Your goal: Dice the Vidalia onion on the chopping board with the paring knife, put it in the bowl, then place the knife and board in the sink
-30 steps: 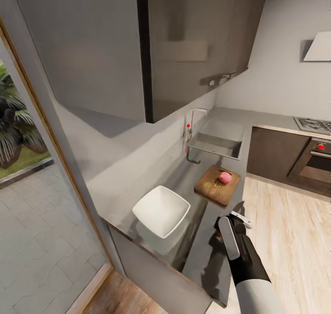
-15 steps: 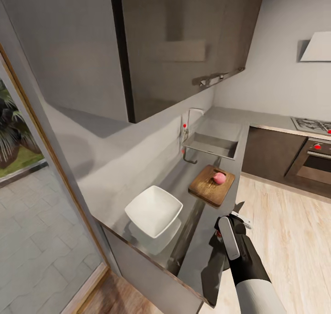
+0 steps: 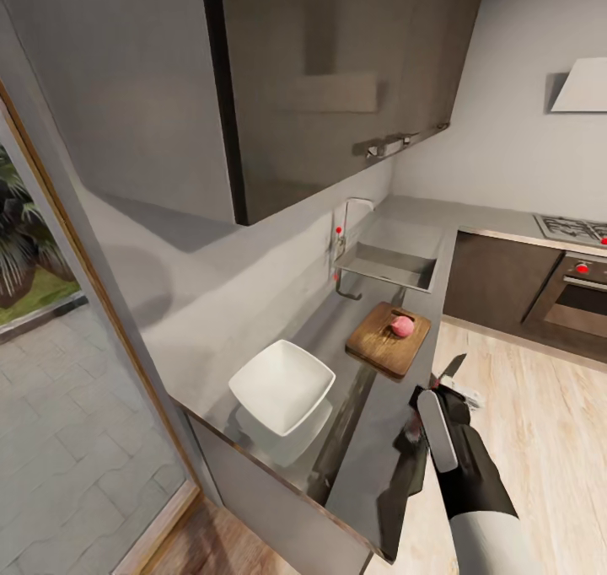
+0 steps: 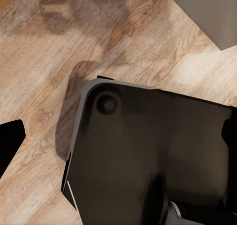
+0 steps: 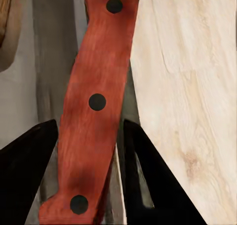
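The pinkish-red Vidalia onion (image 3: pixel 402 326) rests on the dark brown chopping board (image 3: pixel 384 343), which lies on the grey countertop (image 3: pixel 375 440) just short of the sink (image 3: pixel 394 265). A white squarish bowl (image 3: pixel 282 385) stands on the countertop nearer to me than the board. My right gripper (image 3: pixel 438 385) hovers over the counter's front edge, below the board in the head view, shut on the paring knife (image 3: pixel 453 367); its dark blade points up and to the right, out over the floor. In the right wrist view the orange-red knife handle (image 5: pixel 96 101) sits between the two dark fingers (image 5: pixel 29 170). The left wrist view looks down at wooden floor.
Dark wall cabinets (image 3: pixel 337 77) hang over the countertop. A chrome tap (image 3: pixel 350 217) with a red knob stands behind the sink. An oven and hob (image 3: pixel 582 288) are at the far right, a glass door (image 3: pixel 51 322) at the left. The robot's dark base (image 4: pixel 153 156) sits on wooden floor (image 3: pixel 539 423).
The view shifted a second ago as the camera moved. Since half a second ago my right gripper has moved slightly right with the knife, whose blade now sticks up more.
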